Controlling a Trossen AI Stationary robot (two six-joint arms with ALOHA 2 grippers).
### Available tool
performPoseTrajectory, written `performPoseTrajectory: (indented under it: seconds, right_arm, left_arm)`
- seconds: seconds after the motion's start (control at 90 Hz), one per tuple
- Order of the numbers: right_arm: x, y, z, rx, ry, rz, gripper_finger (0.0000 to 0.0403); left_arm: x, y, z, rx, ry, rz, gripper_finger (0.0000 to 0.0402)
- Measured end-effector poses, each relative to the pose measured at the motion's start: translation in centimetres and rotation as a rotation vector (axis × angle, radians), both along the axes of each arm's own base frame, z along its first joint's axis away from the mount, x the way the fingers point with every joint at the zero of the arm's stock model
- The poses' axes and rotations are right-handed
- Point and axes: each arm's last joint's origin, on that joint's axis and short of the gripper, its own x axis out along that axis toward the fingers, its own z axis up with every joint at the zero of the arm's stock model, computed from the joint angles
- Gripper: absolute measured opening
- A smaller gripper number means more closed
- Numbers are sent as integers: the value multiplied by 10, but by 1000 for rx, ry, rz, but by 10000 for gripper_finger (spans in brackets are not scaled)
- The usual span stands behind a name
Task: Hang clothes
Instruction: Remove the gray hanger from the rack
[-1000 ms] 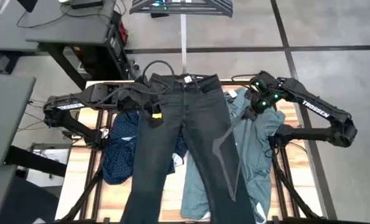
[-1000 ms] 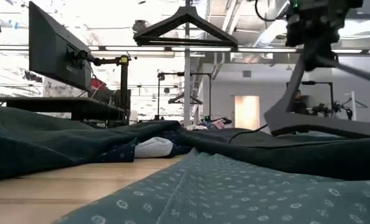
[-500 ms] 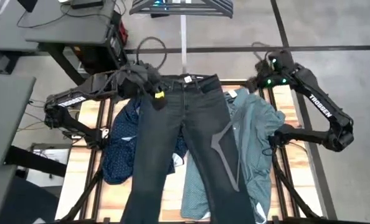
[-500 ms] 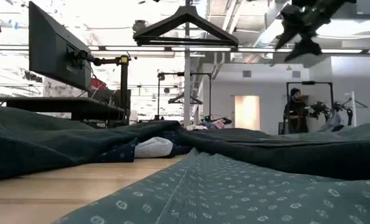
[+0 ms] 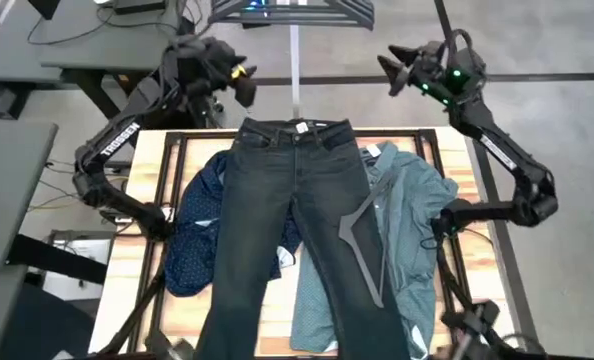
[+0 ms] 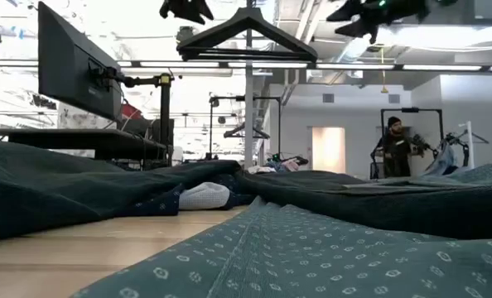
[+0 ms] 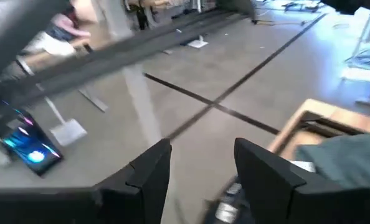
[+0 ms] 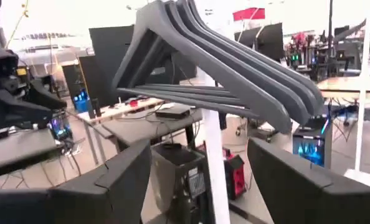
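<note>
Nothing hung yet: long dark charcoal denim jeans spread flat down the middle of the pale wooden slatted table, waistband toward the far edge, legs running to the near edge. Beneath the jeans on one side, a rumpled navy shirt speckled with tiny white dots; on the other, a soft teal-green button-up collared shirt, its small woven pattern filling the foreground in the low view. Across one jeans leg, a slim dark grey angular plastic hanger, lying loose and threaded through no garment. All three garments left to go, by the look of it, with the hanger still to be worked into a first piece. Beyond the far edge, a white upright pole carrying a stack of thick black triangular hangers, smooth and broad-shouldered. Raised at either side of that rack, the left gripper and the right gripper, both clear of the table and gripping nothing; jaws spread on each, plain in the wrist views. Far back in the room, a person standing by a doorway.
</note>
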Motion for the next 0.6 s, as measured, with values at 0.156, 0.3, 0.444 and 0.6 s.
performPoseTrajectory:
  seconds: [0.156,0.3,0.444,0.6]
  right_arm:
    - [11,-23,-10,16,-3,-80,253]
    - [14,-38,-6,-25,26,-116,253]
    - [16,-46,5,-71,37,-128,253]
    - [14,-53,9,-92,56,-146,253]
  left_arm:
    - [-20,30,4,79,-22,69,161]
    - [-32,60,-5,78,-13,127,162]
    - [-35,86,-10,121,-56,142,162]
    - [-37,99,-10,184,-84,162,162]
